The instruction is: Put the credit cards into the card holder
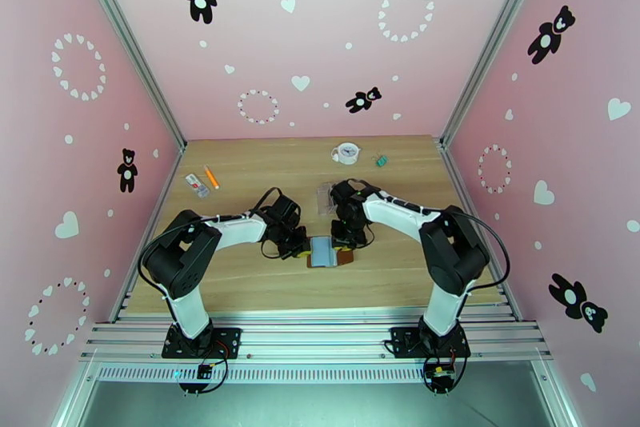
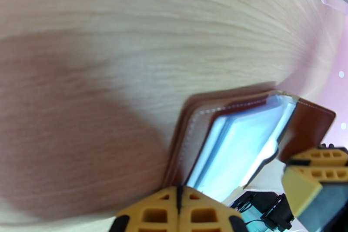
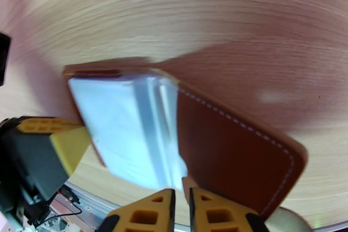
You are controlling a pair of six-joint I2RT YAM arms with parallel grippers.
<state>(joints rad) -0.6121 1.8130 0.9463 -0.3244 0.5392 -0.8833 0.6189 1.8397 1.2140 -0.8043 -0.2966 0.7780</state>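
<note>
Lying open, card holder — flanked by left claw, closed, and right claw, unclear.

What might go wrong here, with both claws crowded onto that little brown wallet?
1. The left gripper and right gripper work very close together at the card holder; they may bump.
2. The right one seems to pinch only the edge of its pale sleeves; these might slip free or tear.

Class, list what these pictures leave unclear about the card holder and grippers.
Top view: card holder too small, edges under the left gripper and right gripper.
Left wrist view: blur hides whether its pale sleeves hold cards.
Right wrist view: the bottom edge cuts off whatever the right gripper pinches, if anything.
</note>
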